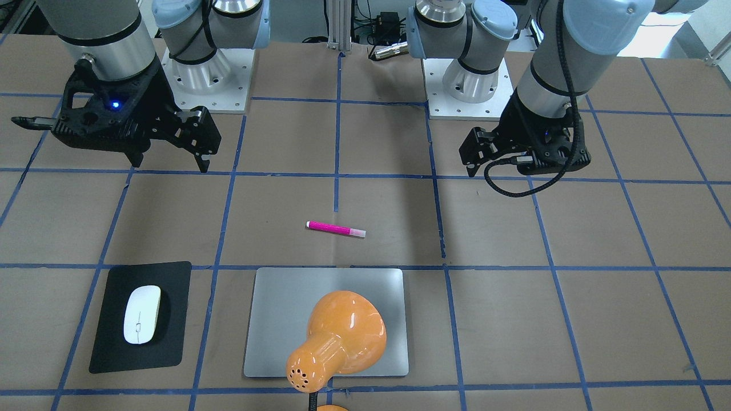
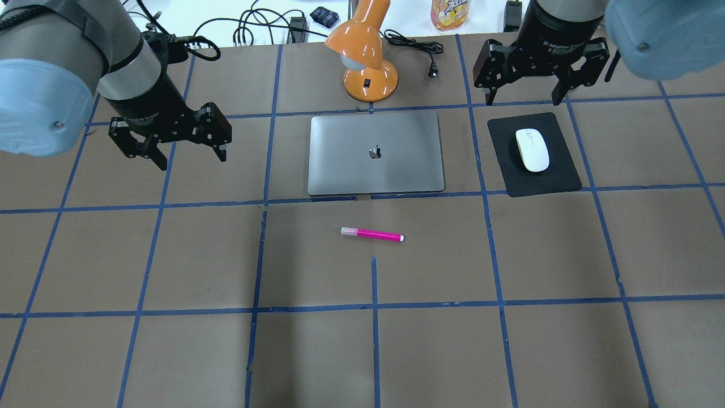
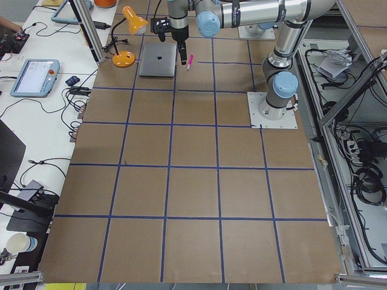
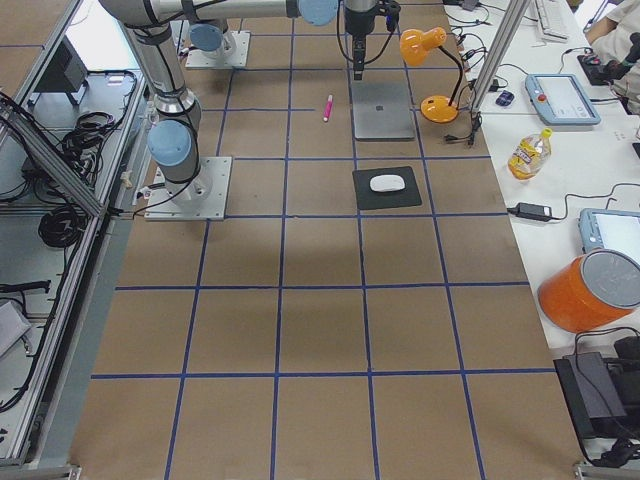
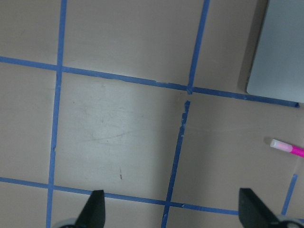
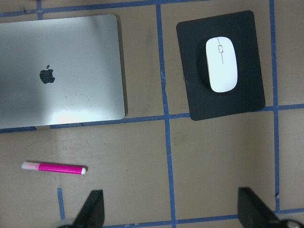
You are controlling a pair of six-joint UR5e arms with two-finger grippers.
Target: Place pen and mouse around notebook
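Observation:
The magenta pen lies flat on the brown table, a short way in front of the silver notebook. Right of the notebook, the white mouse rests on a black mat. My left gripper hovers open and empty to the left of the notebook. Just short of the mat's near edge, my right gripper hangs open, holding nothing. The right wrist view also takes in the pen and notebook.
An orange desk lamp stands behind the notebook; its head covers part of the lid in the front-facing view. The black mat sits under the mouse. Cables and a bottle lie along the far edge. Blue tape lines grid the table.

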